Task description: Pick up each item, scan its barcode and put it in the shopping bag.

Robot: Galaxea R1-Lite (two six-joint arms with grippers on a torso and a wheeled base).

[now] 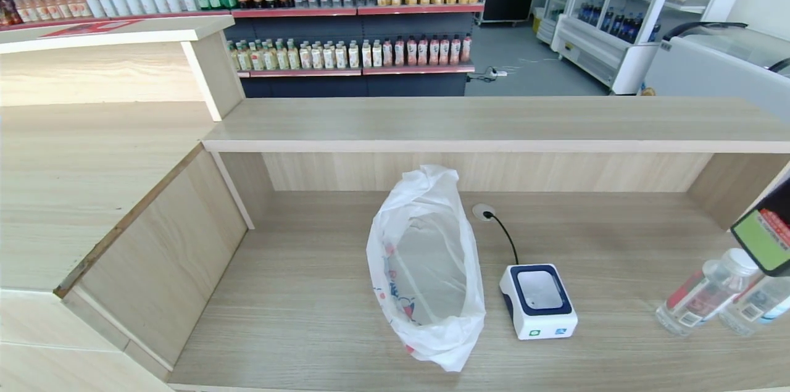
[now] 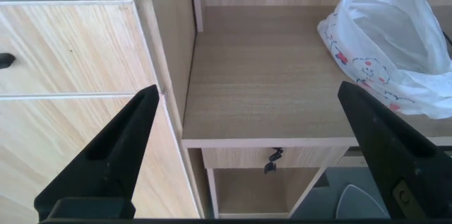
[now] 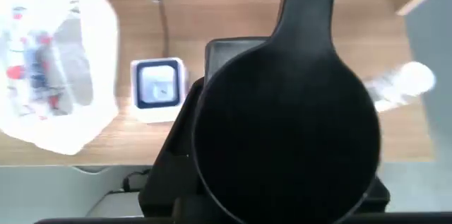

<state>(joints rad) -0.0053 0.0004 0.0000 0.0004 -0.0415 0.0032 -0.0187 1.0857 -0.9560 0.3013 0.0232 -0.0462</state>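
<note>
Right gripper [image 3: 282,132]: clamped on black green-labelled container [image 1: 765,237], held in the air. Just below it, two clear bottles [image 1: 710,293] on the counter [image 1: 617,237]. Scanner [image 1: 538,300] to its left, open shopping bag [image 1: 378,256] just past that. Left gripper [image 2: 248,90]: jaws spread wide, bag ahead to its right.

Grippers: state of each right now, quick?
Left gripper: open, nothing between its fingers.
Right gripper: closed on the black, green-labelled container; a black rounded object sits right in front of its wrist camera.

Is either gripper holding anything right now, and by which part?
Right gripper holds a black, green-labelled container; where it grips cannot be told. Left gripper is open and empty.
</note>
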